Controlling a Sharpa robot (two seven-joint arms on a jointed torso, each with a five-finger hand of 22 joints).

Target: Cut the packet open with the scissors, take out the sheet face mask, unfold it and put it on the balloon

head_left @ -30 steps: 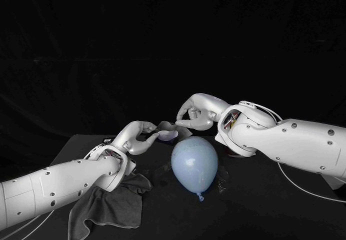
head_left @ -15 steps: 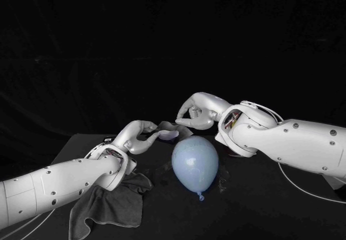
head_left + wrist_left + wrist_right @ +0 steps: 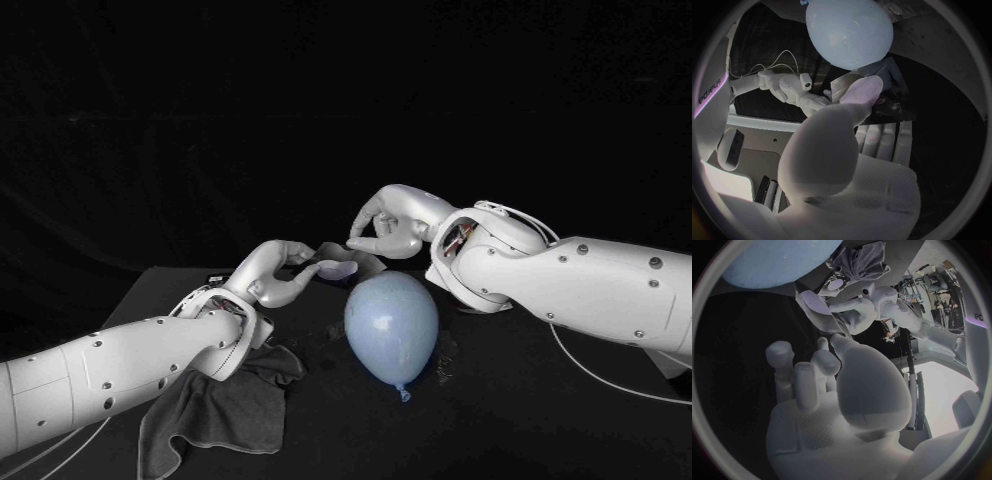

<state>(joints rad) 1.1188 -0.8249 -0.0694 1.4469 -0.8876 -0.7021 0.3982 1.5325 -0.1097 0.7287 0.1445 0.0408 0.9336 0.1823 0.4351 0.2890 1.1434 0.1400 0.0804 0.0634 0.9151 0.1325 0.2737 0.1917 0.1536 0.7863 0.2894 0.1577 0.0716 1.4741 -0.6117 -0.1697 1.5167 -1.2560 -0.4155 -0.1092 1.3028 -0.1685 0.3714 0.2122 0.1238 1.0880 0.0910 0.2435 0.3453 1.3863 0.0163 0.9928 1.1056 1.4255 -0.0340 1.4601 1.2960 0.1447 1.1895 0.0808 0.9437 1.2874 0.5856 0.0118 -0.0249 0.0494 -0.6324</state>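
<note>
The pale blue balloon [image 3: 389, 322] lies on the black table [image 3: 505, 420], knot towards me. Just left of its far end, my left hand [image 3: 280, 277] pinches a small packet [image 3: 339, 266] with a pale, shiny face; it shows as a grey foil piece [image 3: 840, 87] at my fingertip [image 3: 862, 92]. My right hand [image 3: 381, 230] hovers over the balloon's far end, fingers curled, tips close to the packet's upper edge. Whether they pinch it is hidden. In the right wrist view, my right hand's fingers [image 3: 798, 375] point towards my left hand [image 3: 856, 310] and the packet [image 3: 814, 302].
A crumpled grey cloth [image 3: 219, 408] lies at the table's near left under my left arm, also seen as a grey cloth [image 3: 857, 262]. Shiny wrapper scraps [image 3: 893, 75] lie on the table beside the balloon [image 3: 851, 30].
My right hand has barely moved and is still curled above the packet. My left hand and the balloon have stayed put.
</note>
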